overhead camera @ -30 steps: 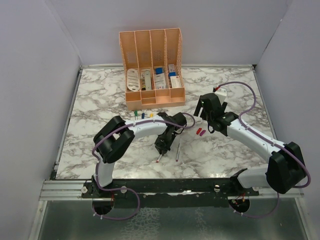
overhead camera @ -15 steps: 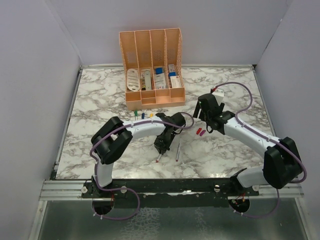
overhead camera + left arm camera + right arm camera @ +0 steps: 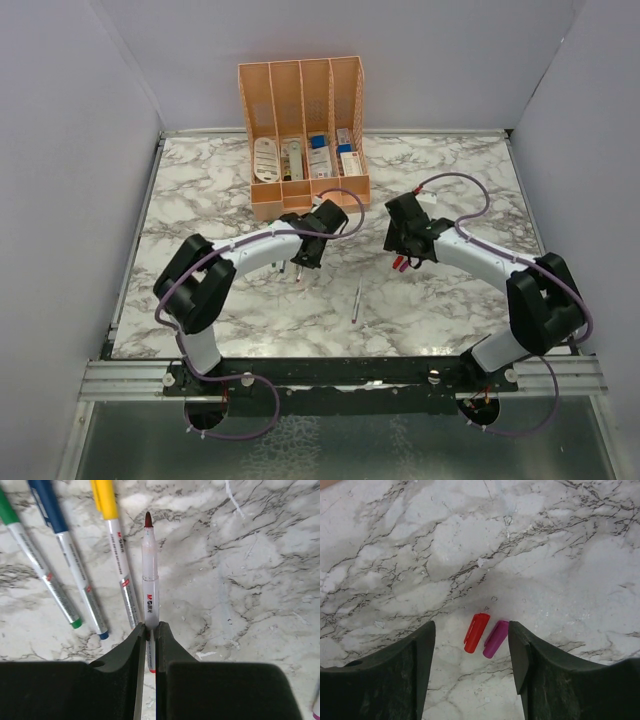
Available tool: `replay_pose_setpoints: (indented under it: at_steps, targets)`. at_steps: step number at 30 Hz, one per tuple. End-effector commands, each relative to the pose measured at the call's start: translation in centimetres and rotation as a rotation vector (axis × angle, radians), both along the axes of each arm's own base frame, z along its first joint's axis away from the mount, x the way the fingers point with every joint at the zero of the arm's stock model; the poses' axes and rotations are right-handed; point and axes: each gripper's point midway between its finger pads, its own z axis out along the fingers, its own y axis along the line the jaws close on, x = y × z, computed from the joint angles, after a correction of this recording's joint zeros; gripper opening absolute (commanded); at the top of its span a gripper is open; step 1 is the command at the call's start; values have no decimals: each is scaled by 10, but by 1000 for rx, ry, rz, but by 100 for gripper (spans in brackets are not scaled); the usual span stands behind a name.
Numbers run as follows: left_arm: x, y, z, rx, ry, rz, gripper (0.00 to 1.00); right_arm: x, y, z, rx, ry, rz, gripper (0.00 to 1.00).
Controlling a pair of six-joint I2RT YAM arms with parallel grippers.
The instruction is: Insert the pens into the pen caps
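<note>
Organiser (image 3: 303, 135): peach, at the far side of the marble table (image 3: 200, 200), four upright slots side by side with a low row of front compartments.
- Slots, left to right: a white oval item (image 3: 266, 160), a pale grey-white item (image 3: 293, 158), a blue-and-white item (image 3: 319, 155), a white item with a red mark (image 3: 348, 155).
- Too small from overhead to name any of them. I cannot tell what the front compartments hold.

Left gripper (image 3: 149, 627): clamped tight on the red-tipped pen (image 3: 150, 570).
- The barrel is pinched near its rear end and the bare red tip points away from the wrist, above the marble.

Right gripper (image 3: 469, 625): jaws apart, holding nothing.
- The red cap (image 3: 476, 632) and magenta cap (image 3: 495, 639) lie on the table between its fingers (image 3: 420, 680).
- The caps are side by side, just about touching each other, and neither touches a finger.

Left wrist view only — three pens lie on the marble just left of the held one, fanned out:
- green-capped pen (image 3: 45, 580)
- blue-capped pen (image 3: 70, 560)
- yellow-capped pen (image 3: 120, 565), nearest the held barrel

I cannot make these three out from overhead, because the left arm lies across that area.

Overhead view only:
- The organiser.
- Both arms, reaching in toward the table's middle.
- A lone pen (image 3: 356, 303) lying by itself nearer the arm bases, between the two grippers and well apart from the caps.
- At the left wrist view's right edge — only a purplish sliver shows.
</note>
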Motion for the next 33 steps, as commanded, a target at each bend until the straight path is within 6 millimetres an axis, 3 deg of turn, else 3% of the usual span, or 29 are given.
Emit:
replay_pose_setpoints:
  at_steps: [1, 7, 10, 33]
  targets:
    - [27, -4, 66, -95, -224, 4, 0, 0, 11, -5, 52, 38, -2, 56]
    - [34, -5, 120, -210, -380, -8, 0, 2, 17, -14, 64, 63, 11, 48]
    - [33, -6, 133, -254, -419, -17, 0, 3, 20, -19, 66, 82, 6, 47]
    - [28, -7, 147, -404, -435, -29, 0, -12, 9, -39, 12, 184, -49, 44]
